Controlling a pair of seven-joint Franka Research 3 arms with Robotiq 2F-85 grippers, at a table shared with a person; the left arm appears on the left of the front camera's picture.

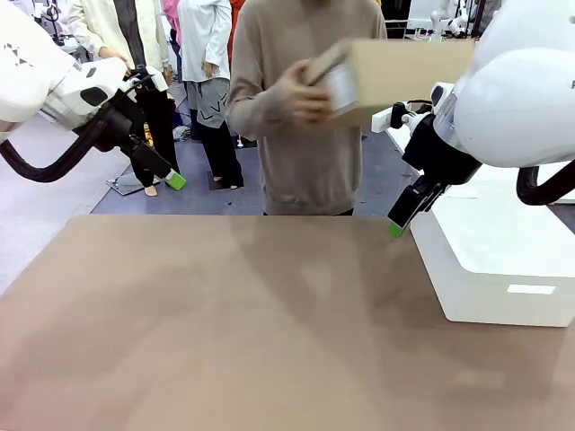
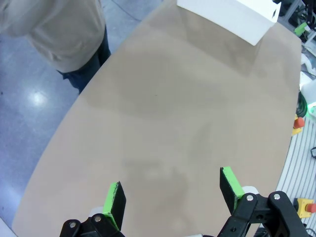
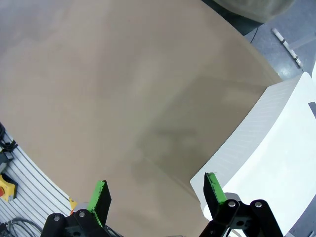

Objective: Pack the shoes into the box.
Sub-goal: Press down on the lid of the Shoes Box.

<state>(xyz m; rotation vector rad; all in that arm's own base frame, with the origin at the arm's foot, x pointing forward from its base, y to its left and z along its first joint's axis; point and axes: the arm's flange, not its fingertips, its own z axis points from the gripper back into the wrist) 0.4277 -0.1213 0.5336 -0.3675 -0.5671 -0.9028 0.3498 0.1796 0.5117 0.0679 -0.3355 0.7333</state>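
From the front, the tan table [image 1: 252,323] lies bare apart from a big white box [image 1: 494,260] at its right edge; grey floor and standing people lie beyond. A person at the far side holds a cardboard box [image 1: 395,76] up in a hand [image 1: 301,90], its white end label too blurred to read. The left gripper [image 1: 171,178] and right gripper [image 1: 397,224] hover spread, holding nothing. Both wrist views show green pads [image 2: 114,197] parted over bare tabletop [image 3: 123,98].
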